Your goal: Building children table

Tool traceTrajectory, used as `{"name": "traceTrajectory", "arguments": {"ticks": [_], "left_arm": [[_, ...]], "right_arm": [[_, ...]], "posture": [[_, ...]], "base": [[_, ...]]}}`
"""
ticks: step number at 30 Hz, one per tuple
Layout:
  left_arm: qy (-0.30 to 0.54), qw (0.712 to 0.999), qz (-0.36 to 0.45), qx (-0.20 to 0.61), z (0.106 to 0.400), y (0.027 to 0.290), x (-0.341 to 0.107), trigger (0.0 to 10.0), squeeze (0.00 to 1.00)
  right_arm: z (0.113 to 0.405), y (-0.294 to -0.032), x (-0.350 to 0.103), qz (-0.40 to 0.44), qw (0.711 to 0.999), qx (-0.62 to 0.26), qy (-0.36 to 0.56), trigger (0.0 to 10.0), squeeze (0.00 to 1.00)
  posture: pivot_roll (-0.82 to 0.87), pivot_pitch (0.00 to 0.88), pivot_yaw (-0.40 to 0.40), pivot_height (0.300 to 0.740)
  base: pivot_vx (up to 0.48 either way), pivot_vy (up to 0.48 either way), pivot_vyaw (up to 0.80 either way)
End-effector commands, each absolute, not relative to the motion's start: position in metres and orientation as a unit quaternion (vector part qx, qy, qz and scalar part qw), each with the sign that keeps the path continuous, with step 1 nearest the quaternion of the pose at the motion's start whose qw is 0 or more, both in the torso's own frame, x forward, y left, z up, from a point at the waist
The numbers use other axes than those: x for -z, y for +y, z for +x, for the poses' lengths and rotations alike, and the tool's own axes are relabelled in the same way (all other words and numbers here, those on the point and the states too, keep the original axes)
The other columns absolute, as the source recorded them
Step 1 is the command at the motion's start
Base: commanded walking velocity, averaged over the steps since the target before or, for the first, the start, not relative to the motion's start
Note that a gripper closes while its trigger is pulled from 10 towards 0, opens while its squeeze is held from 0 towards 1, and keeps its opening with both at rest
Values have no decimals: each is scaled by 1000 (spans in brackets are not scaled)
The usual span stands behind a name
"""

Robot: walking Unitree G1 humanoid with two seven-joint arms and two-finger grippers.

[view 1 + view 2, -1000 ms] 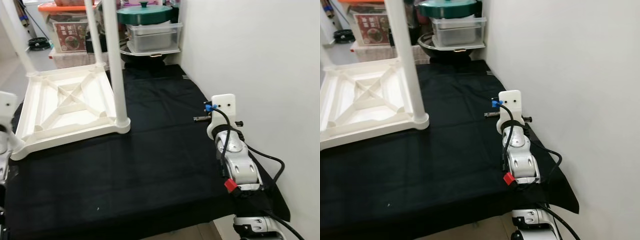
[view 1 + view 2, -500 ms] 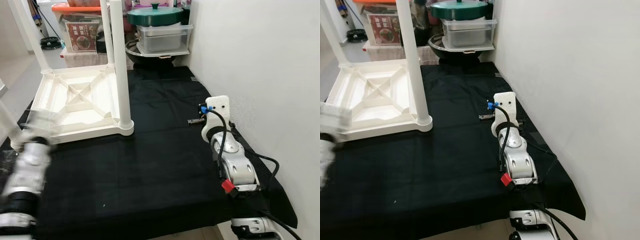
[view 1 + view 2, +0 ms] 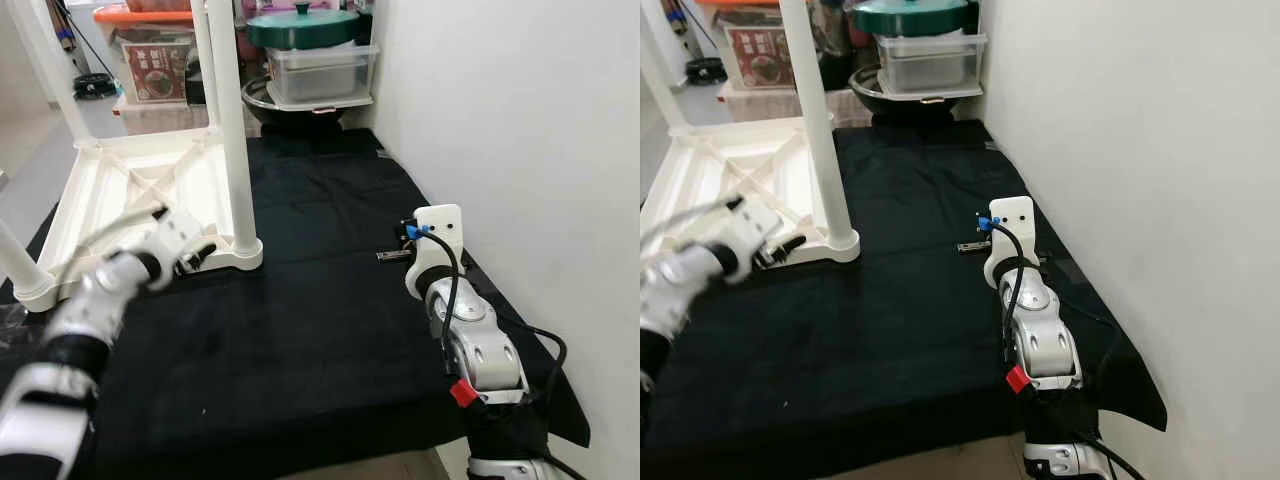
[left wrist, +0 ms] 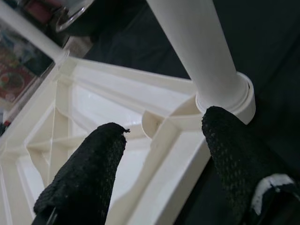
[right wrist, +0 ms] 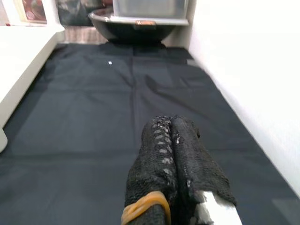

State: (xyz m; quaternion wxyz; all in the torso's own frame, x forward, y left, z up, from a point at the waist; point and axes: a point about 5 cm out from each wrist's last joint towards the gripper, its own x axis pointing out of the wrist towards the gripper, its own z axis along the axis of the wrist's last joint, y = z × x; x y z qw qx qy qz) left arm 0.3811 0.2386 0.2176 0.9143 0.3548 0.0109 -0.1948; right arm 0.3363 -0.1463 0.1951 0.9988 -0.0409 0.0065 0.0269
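Now left gripper (image 4: 159, 154) jaws spread over the tabletop (image 4: 108, 117) corner.

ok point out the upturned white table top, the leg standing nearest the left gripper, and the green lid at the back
white table top (image 3: 120, 200), left eye view, ribbed underside.
table leg (image 3: 234, 130), left eye view, mid-shaft.
green lid (image 3: 302, 27), left eye view, upper surface.
left gripper (image 4: 161, 154), left wrist view, between its fingers.

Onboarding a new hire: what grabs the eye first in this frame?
The upturned white table on the black cloth, one leg standing upright at its near corner. The left gripper, open, sits at that corner, while the right gripper rests shut over the cloth near the wall.
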Motion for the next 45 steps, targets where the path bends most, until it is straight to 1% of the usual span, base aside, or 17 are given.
{"name": "traceTrajectory", "arguments": {"ticks": [1,2,3,4,5,6,8,9,12,20,25,27,30,32,37,40,45], "left_arm": [[81,890,370,253,379,247,-210,10000,1000],[81,890,370,253,379,247,-210,10000,1000],[119,872,388,275,378,257,-215,10000,1000],[136,866,394,276,377,262,-217,10000,1000],[136,866,394,276,377,262,-217,10000,1000],[170,850,408,287,375,271,-219,10000,0],[177,847,410,290,375,273,-220,10000,0],[198,837,418,293,373,278,-221,10000,0],[226,828,425,288,373,285,-224,10000,0],[229,822,457,250,376,293,-237,10000,0],[233,817,469,243,375,297,-242,10000,0],[249,812,474,233,372,305,-242,10000,0],[254,809,477,230,371,308,-242,10000,0],[275,802,481,225,366,316,-239,10000,0],[304,794,479,219,360,327,-234,10000,0],[310,792,479,219,359,329,-233,10000,0],[334,778,483,224,354,334,-227,10000,0]], "right_arm": [[333,-146,-191,-34,999,-31,19,10000,0],[333,-146,-191,-34,999,-31,19,10000,0],[331,-148,-191,-37,999,-30,22,10000,0],[331,-148,-191,-38,999,-31,23,10000,0],[331,-148,-191,-38,999,-31,23,10000,0],[329,-150,-192,-37,999,-27,24,10000,0],[328,-150,-192,-37,999,-26,25,10000,0],[326,-151,-194,-39,999,-29,24,10000,0],[322,-154,-196,-41,998,-27,28,10000,0],[315,-161,-201,-46,998,-20,28,10000,0],[314,-163,-202,-47,998,-18,30,10000,0],[315,-165,-204,-47,998,-15,30,10000,0],[315,-165,-205,-47,998,-14,29,10000,0],[314,-167,-207,-46,998,-14,29,10000,0],[311,-171,-210,-46,998,-7,30,10000,0],[311,-173,-211,-47,998,-6,28,10000,0],[311,-180,-220,-46,999,5,20,10000,0]], "posture": [[27,130,-19,740],[27,130,-19,740],[27,144,-15,740],[26,148,-14,740],[26,148,-14,740],[26,164,-17,740],[26,164,-17,740],[19,181,-13,740],[12,208,-14,740],[2,252,-17,740],[2,255,-15,740],[5,259,-15,740],[5,259,-15,740],[-1,270,-13,740],[-10,275,-12,740],[-15,276,-14,740],[-30,281,-13,740]], "base": [[0,0,0],[0,0,0],[0,0,0],[0,0,0],[0,0,0],[0,0,0],[0,0,0],[0,0,0],[0,0,0],[0,0,0],[0,0,0],[0,0,0],[0,0,0],[0,0,0],[0,0,0],[0,0,0],[0,0,0]]}}
